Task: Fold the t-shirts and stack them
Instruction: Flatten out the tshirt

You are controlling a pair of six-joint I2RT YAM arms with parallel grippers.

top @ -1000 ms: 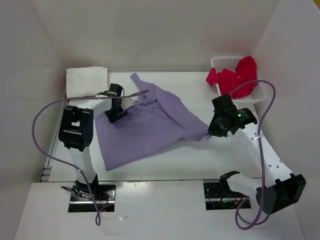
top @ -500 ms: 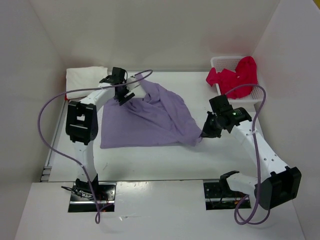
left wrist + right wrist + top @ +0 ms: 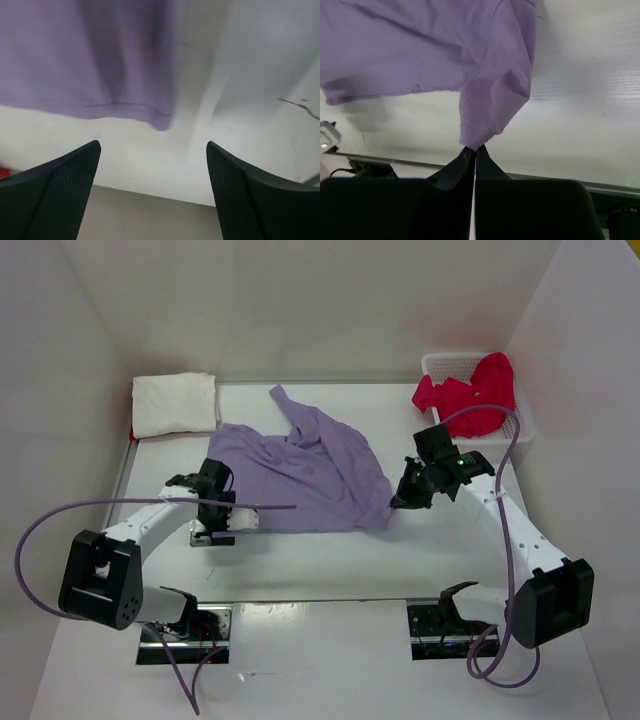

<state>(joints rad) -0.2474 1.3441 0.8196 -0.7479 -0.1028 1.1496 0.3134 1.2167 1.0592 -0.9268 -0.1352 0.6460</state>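
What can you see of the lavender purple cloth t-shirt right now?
The lavender purple cloth t-shirt is plain, soft and thin-looking. It lies rumpled and only partly spread on the white table, with one narrow part trailing toward the far edge. The right claw is shut on a stitched tip at its right side. The left claw hangs open just short of its near-left hem corner, gripping nothing.

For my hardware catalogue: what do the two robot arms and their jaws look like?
The left arm and the right arm have white links and black blocky joint housings. A loose purple cable loops beside each. A small green light glows near the right wrist. The jaws are black, the left ones finely meshed.
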